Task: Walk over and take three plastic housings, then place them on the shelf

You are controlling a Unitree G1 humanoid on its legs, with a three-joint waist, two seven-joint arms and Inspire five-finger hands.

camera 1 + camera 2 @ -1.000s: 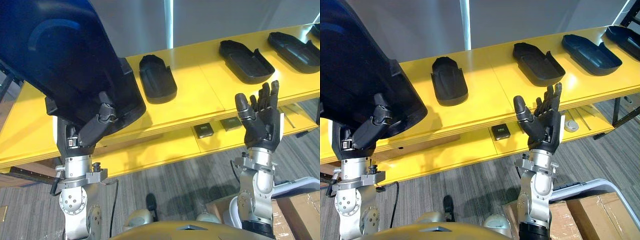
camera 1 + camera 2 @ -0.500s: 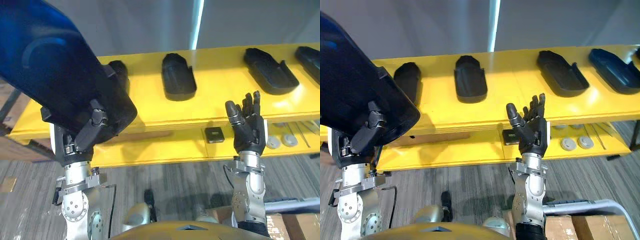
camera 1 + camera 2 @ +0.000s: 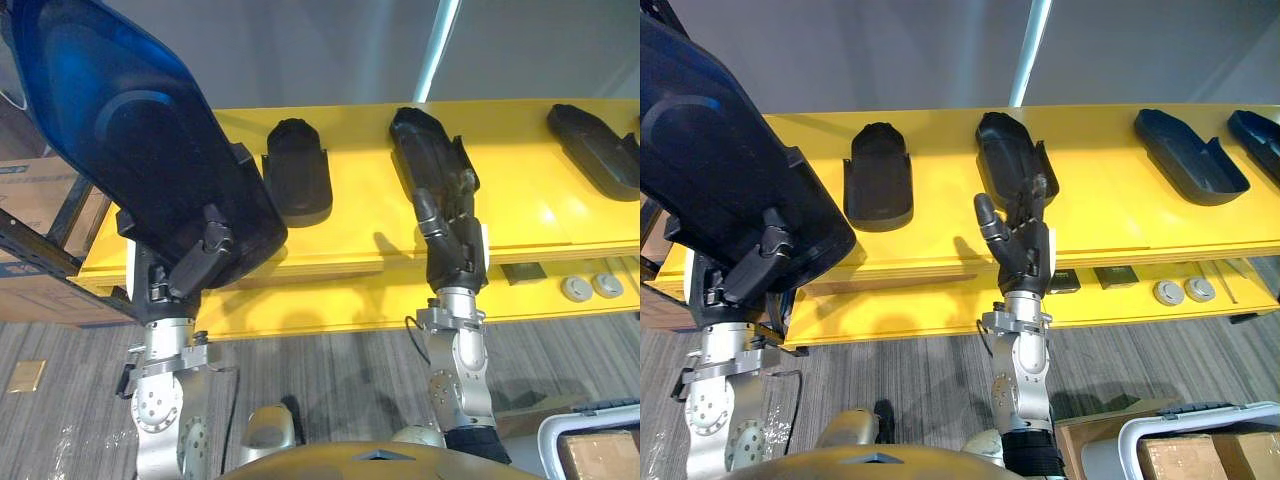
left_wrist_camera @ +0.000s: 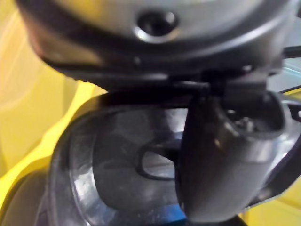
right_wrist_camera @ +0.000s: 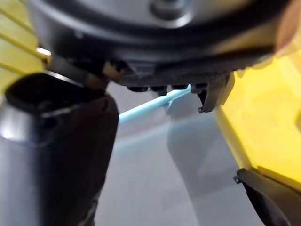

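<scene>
My left hand (image 3: 195,262) is shut on a large dark plastic housing (image 3: 130,150), thumb curled over its lower edge, holding it tilted up at the left in front of the yellow shelf (image 3: 350,232). In the left wrist view the thumb (image 4: 221,179) presses on the housing (image 4: 113,160). Three more dark housings (image 3: 878,175), (image 3: 1010,160), (image 3: 1190,155) lie along the shelf top, and the end of another (image 3: 1260,135) shows at far right. My right hand (image 3: 1020,245) is open and upright, fingers straight, in front of the second housing and holding nothing.
A lower yellow shelf carries two small black squares (image 3: 1065,280), (image 3: 1112,277) and two round discs (image 3: 1170,292), (image 3: 1200,288). Cardboard boxes (image 3: 1200,455) stand on the grey floor at lower right, another box (image 3: 30,190) at the left behind the shelf frame.
The camera has swung, and the shelf now runs level across the view. My right hand now stands before a shelf housing instead of bare shelf edge. The left hand's hold is unchanged.
</scene>
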